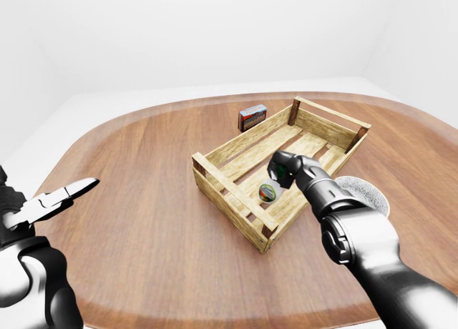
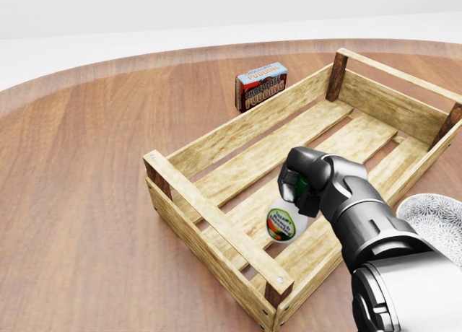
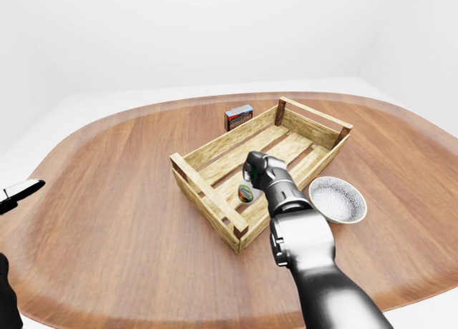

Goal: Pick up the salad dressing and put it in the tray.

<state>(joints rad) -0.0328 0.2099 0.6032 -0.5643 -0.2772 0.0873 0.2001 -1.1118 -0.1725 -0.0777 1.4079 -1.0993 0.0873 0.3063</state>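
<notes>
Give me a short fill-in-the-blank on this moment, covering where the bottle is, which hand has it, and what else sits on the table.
1. The salad dressing is gripped by the robot's ____ hand.
2. The bottle hangs inside the wooden ____.
3. The chocolate pudding box stands ____ the tray.
4. In the right-eye view, a patterned ____ sits right of the tray.

Missing words: right; tray; outside; bowl

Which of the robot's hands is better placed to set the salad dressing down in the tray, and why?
Right. The right hand already grips the salad dressing by its cap, inside the tray. The left hand hangs open, far off at the view's left edge.
</notes>
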